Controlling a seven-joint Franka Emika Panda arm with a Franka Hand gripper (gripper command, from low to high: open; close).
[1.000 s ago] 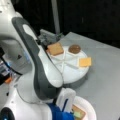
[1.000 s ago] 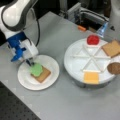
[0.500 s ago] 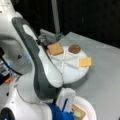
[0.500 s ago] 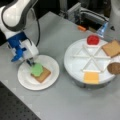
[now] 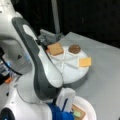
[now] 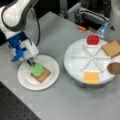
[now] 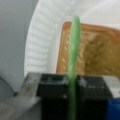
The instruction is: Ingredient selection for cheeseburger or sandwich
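pincer [image 6: 31,62] pinching lettuce [image 6: 37,69] edge-on over toast [image 6: 41,74] on plate [image 6: 25,81] | tomato [image 6: 93,39], cheese [image 6: 91,77], patty [image 6: 114,68], second toast [image 6: 112,48] untouched on tray [image 6: 75,58]

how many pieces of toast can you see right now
2. One toast square lies on the white plate under the lettuce, which the gripper pinches in its jaws. The other toast sits in the divided tray.

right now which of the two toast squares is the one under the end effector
The toast square on the small white plate, with the lettuce over it, clamped in the end effector. The other toast sits in the divided tray.
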